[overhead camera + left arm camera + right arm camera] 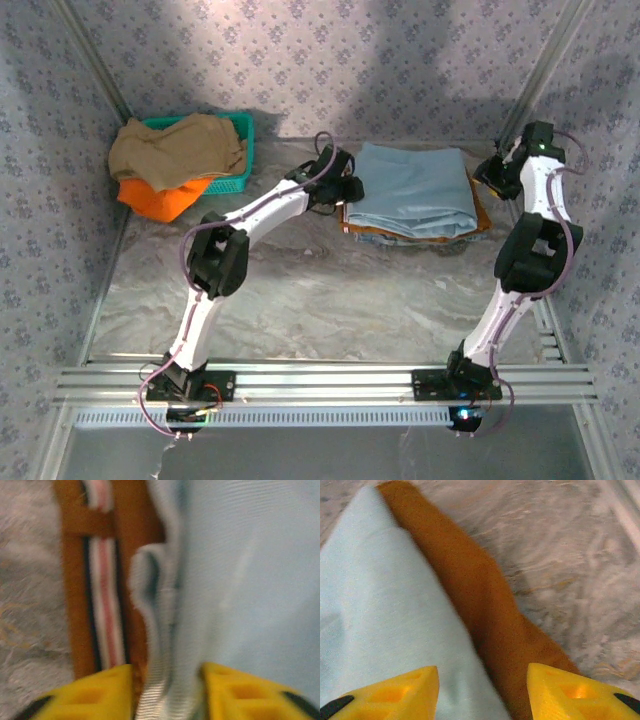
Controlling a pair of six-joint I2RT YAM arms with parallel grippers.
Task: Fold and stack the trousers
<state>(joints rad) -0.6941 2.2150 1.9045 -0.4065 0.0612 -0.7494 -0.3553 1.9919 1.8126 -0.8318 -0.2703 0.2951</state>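
Trousers [415,190]: folded, long axis along the table's [300,300] far edge.
Left gripper [167,675]: jaws parted astride their left fold; we judge it nearer.
Right gripper [482,675]: parted over their right edge.

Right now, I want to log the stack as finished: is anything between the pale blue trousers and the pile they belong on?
Nothing visible. The trousers lie folded directly on the rust-orange pair, whose edge shows beneath them. The left hand and right hand sit at the stack's left and right edges, fingers apart.
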